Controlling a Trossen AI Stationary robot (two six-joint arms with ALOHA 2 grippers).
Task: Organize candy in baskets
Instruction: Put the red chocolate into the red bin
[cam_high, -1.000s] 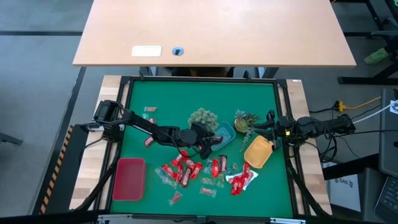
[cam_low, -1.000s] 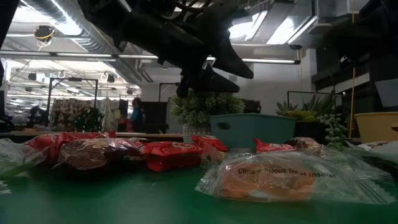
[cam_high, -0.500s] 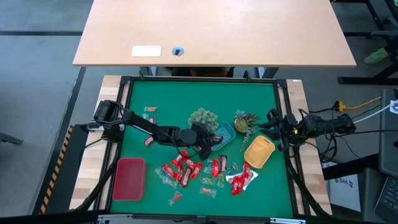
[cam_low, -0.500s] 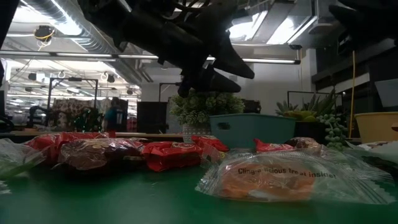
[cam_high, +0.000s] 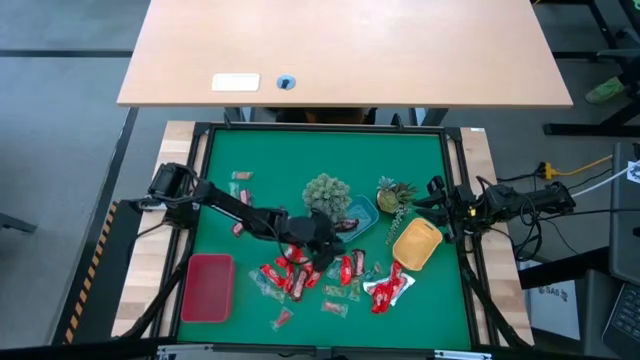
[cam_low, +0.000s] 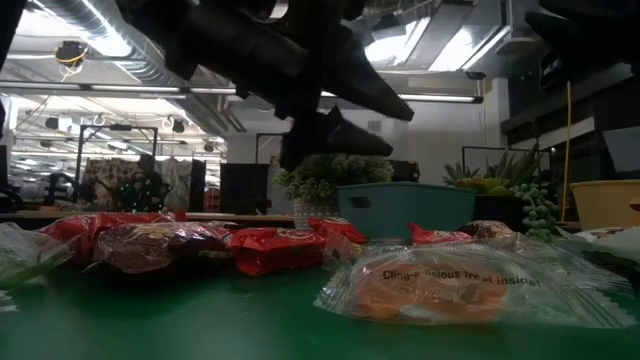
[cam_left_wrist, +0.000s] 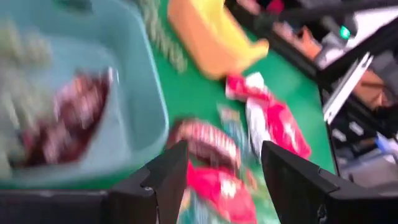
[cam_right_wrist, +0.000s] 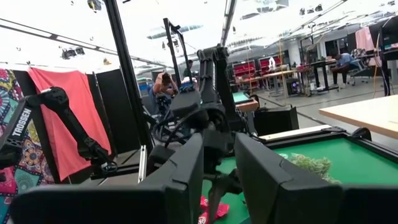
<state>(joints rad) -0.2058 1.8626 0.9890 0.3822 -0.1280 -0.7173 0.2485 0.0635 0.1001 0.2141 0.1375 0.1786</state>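
Red-wrapped candy (cam_high: 298, 275) lies in a heap on the green mat, with more candy (cam_high: 388, 290) toward the right. The pale blue basket (cam_high: 362, 212) holds a dark brown candy (cam_left_wrist: 69, 118). The yellow-orange basket (cam_high: 416, 243) and the red basket (cam_high: 208, 287) stand on the mat. My left gripper (cam_high: 322, 254) hangs open and slanting down over the heap, just beside the blue basket's near-left corner, with red candy (cam_left_wrist: 208, 142) showing between its fingers, untouched. My right gripper (cam_high: 434, 200) waits open at the mat's right edge, holding nothing.
Two green spiky plant ornaments (cam_high: 327, 190) (cam_high: 395, 192) stand on either side of the blue basket. Loose candy (cam_high: 240, 178) lies at the far left of the mat. A clear wrapped sweet (cam_low: 450, 285) lies near the mat's front edge. A black frame (cam_high: 205, 140) rims the mat.
My left gripper has moved from the blue basket's left rim toward the table's near edge, over the red candy heap, turning and sinking slightly; its fingers stay open. My right gripper has tipped upward a little in place.
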